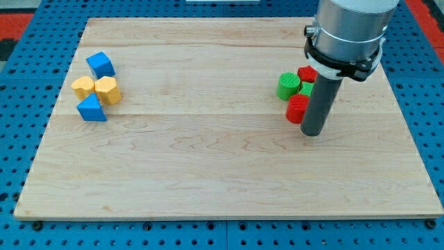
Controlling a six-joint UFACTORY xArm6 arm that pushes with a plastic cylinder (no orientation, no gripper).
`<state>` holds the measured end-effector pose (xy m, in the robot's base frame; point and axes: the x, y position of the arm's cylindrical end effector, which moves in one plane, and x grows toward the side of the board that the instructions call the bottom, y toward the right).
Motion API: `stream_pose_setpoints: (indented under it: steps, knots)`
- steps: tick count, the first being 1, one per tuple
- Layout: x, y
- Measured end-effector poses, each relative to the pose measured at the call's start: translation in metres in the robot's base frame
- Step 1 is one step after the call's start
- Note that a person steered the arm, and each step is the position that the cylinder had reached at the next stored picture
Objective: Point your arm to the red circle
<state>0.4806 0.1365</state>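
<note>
The red circle (297, 109) is a short red cylinder on the wooden board, at the view's right. My tip (313, 132) rests just to its right and slightly below it, close to or touching it. Above the red circle sit a green cylinder (288, 86), another red block (306, 73) and a green block (307, 89) partly hidden by the rod.
At the view's left is a cluster: a blue cube (101, 65), a yellow block (83, 87), a yellow hexagon block (107, 90) and a blue triangle block (91, 109). The wooden board (208, 167) lies on a blue pegboard (21, 139).
</note>
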Motion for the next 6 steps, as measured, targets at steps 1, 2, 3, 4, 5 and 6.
stream_pose_setpoints:
  steps: [1, 2, 3, 4, 5, 6]
  knots:
    - [-0.001, 0.0]
    - [-0.005, 0.001]
    - [-0.01, 0.001]
    - [-0.01, 0.001]
    - [-0.004, 0.005]
    - [-0.009, 0.025]
